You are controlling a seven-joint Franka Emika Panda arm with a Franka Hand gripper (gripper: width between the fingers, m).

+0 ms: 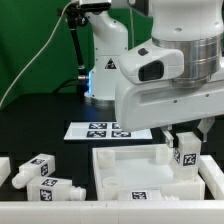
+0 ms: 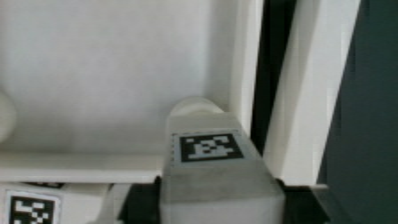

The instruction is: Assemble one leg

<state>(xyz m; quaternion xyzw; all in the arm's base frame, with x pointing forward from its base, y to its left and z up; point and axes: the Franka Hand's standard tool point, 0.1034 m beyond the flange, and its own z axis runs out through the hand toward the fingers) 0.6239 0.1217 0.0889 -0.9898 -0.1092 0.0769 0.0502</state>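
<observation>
Roughly halfway imo: jaws clamped on one leg (image 1: 186, 156) standing in the tabletop (image 1: 130, 168) corner, looks not screwed in yet, spare legs (image 1: 40, 172) waiting on the worktop (image 1: 40, 135).

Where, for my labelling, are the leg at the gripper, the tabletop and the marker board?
leg (image 1: 187, 153): exterior view, on its tag.
tabletop (image 1: 135, 172): exterior view, on its bare inner floor.
marker board (image 1: 105, 129): exterior view, on its middle.

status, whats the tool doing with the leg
Tool shut on chunky white tagged plastic leg. Leg upright at white square tray-like tabletop rim, exterior view's right. Nothing seen blocking.
</observation>
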